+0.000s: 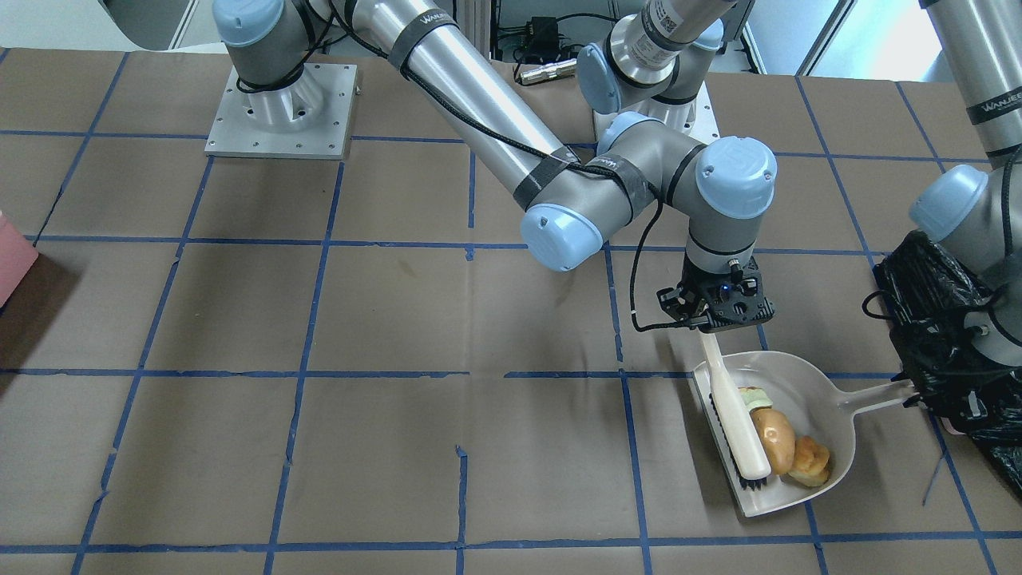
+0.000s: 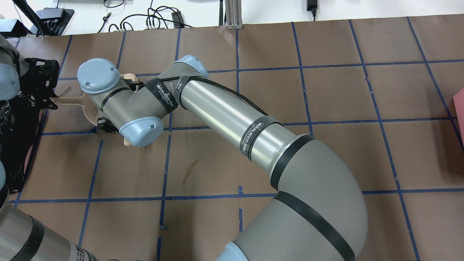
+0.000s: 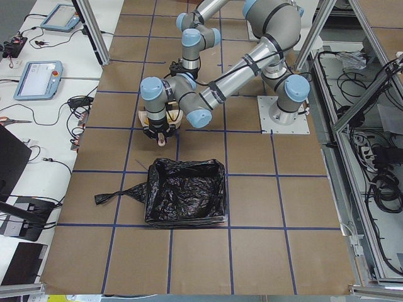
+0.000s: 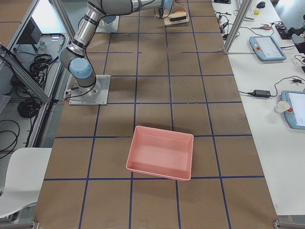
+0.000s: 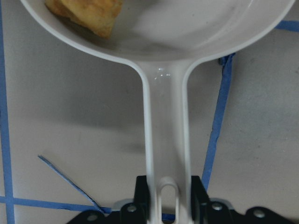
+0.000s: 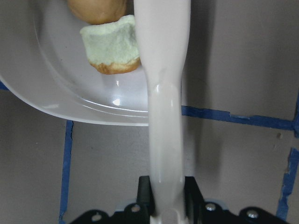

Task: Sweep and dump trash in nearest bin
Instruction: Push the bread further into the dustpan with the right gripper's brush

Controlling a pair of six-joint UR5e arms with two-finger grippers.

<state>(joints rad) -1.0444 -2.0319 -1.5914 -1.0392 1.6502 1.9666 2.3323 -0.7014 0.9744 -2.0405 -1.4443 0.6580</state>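
Note:
A white dustpan (image 1: 806,391) is held up above the brown table beside the bin (image 1: 942,343), which is lined with a crinkled black bag. In the pan lie the trash pieces: a brown lump (image 1: 773,438), a yellow chunk (image 1: 810,463) and a pale chunk (image 1: 754,397). My left gripper (image 5: 167,196) is shut on the dustpan handle (image 5: 166,135), right next to the bin. My right gripper (image 6: 166,196) is shut on the white brush handle (image 6: 163,116). The brush (image 1: 738,427) rests across the pan's open edge, left of the trash.
A pink tray (image 4: 162,152) lies far off at the table's other end. The right arm (image 2: 232,119) reaches across the table and hides most of the pan in the overhead view. Its base plate (image 1: 279,112) stands at the robot's side of the table.

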